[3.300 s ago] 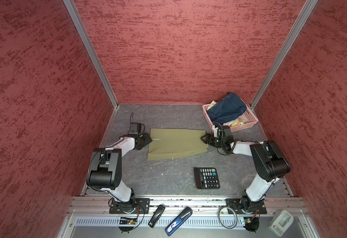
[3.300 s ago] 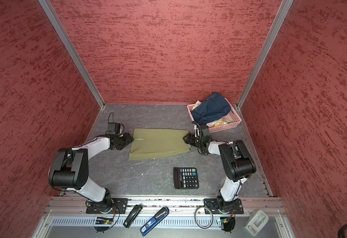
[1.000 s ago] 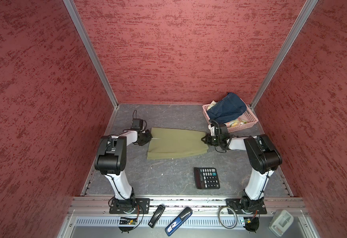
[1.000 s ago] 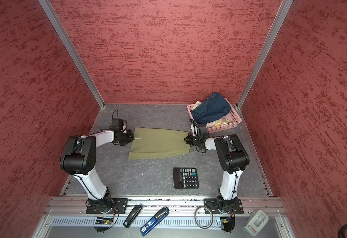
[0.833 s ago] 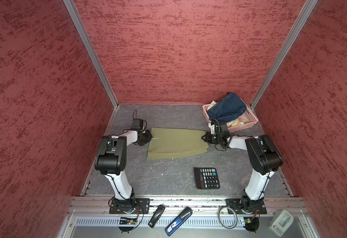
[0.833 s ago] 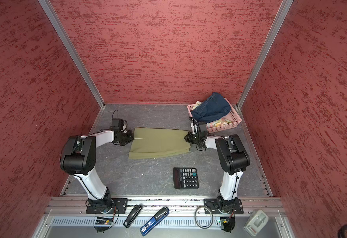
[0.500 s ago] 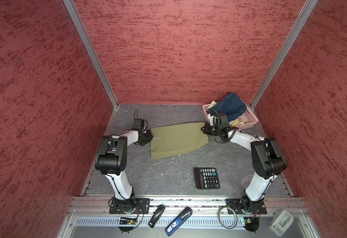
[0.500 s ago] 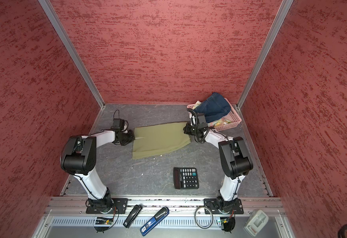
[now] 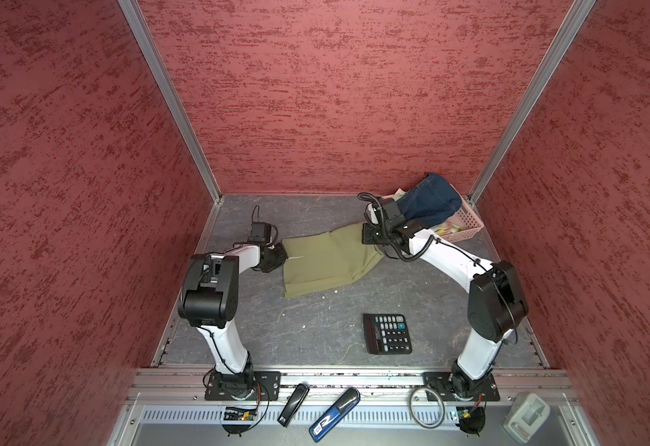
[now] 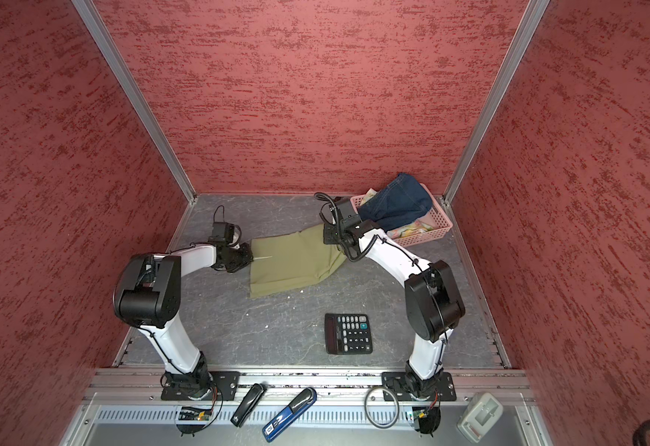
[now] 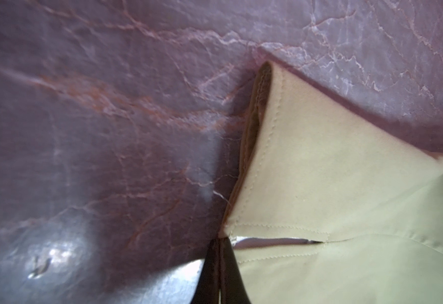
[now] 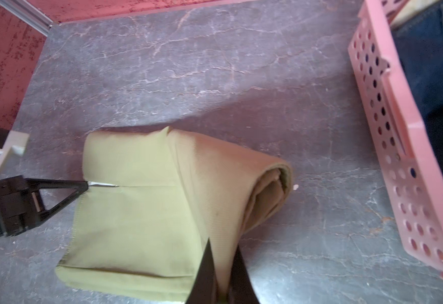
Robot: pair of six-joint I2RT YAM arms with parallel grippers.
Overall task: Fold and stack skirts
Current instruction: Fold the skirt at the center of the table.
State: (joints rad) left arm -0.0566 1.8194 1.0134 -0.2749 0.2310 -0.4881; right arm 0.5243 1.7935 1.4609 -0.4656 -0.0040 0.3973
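On the left side of the desk [image 9: 315,328], the left gripper [image 9: 281,258] lies low against the surface with its jaws pinched together on the left edge of the olive-green skirt [image 9: 323,262]. The left wrist view shows the dark fingertips [image 11: 225,252] clamped on the stitched hem where a short slit opens in the cloth. The right wrist view shows the same gripper [image 12: 83,185] meeting that edge about halfway along it.

The olive-green skirt spreads to the right from this hold across the middle of the desk. Its left part lies flat and its near edge runs at a slant. Toward the right the cloth rises off the surface and gathers into a loose folded-over roll [image 12: 267,189].

At that raised right end, the right gripper [image 9: 370,242] points down from above, its jaws closed tight on a pinch of the olive cloth, which hangs from it. Its two dark fingers [image 12: 207,265] squeeze the fabric between them.

Just right of this gripper, at the far right corner, stands the pink basket [image 9: 470,224]. The denim skirt [image 9: 431,200] is heaped over it, with the flowered skirt [image 9: 445,228] showing beneath. A black calculator [image 9: 387,334] lies nearer, well apart from the cloth.
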